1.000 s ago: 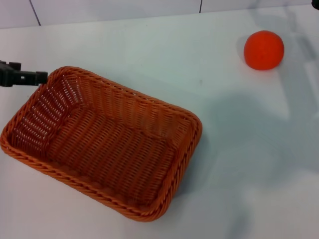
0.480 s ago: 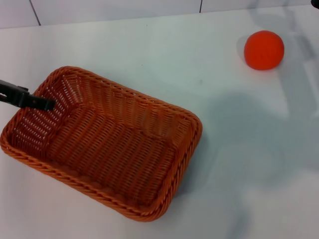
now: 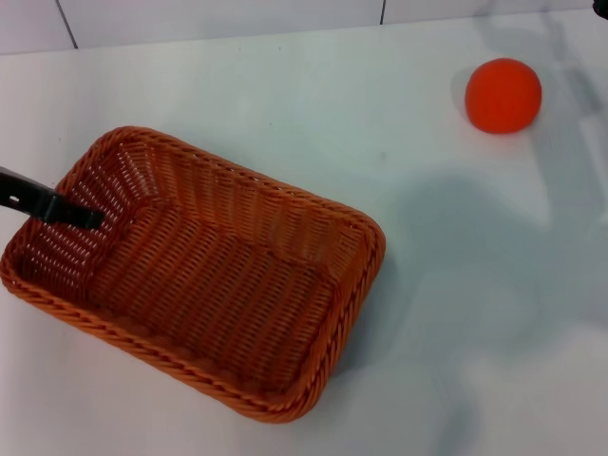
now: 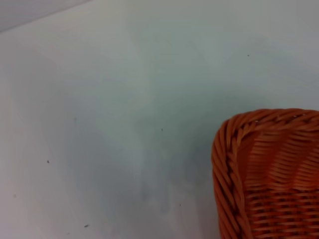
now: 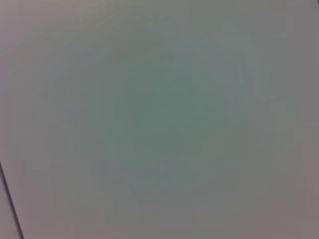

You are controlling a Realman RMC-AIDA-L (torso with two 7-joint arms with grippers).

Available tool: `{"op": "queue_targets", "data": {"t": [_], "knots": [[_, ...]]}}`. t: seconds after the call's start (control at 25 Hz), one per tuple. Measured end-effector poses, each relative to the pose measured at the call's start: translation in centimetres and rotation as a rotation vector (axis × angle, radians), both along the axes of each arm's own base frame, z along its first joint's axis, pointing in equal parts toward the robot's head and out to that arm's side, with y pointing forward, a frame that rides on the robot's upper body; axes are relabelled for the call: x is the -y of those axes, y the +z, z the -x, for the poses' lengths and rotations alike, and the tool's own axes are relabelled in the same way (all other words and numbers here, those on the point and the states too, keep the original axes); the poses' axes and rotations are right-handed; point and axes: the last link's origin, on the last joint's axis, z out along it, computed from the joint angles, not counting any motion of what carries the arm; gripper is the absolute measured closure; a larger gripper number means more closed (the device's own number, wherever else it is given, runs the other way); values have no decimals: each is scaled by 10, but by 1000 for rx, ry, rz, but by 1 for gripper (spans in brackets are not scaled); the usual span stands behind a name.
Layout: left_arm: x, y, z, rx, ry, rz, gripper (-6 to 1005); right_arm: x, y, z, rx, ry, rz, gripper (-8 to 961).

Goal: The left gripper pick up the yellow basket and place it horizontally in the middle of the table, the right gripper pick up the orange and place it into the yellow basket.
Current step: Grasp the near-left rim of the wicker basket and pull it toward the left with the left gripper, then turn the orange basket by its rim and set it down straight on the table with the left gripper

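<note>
The basket (image 3: 376, 249), an orange-brown woven one, lies at an angle on the left half of the white table (image 3: 285, 85). One corner of it shows in the left wrist view (image 4: 225, 159). One thin black finger of my left gripper (image 3: 57, 206) reaches in from the left edge. Its tip is over the inside of the basket's left end, past the rim. The orange (image 3: 503, 95) sits on the table at the far right, well apart from the basket. Only a dark sliver of my right gripper (image 3: 601, 7) shows at the top right corner.
Bare white tabletop lies between the basket and the orange and in front of the basket. A tiled wall edge (image 3: 218, 19) runs along the back. The right wrist view shows only a plain blurred surface.
My left finger has come down from beside the basket's back left corner to inside its left end, then sunk a little further. The basket and the orange have not moved.
</note>
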Motion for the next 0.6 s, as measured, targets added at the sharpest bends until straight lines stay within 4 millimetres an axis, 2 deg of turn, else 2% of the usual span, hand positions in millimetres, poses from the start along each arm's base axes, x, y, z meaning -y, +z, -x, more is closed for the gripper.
{"op": "queue_targets", "data": {"t": [0.28,0.6], "knots": [[-2,0,-4,-2,-7,1,233,1,-1,-2,-2,-10,3,8],[-1,-4,-9,15,0,24,553,1,-1,-5,-7,-28,9,8]]}}
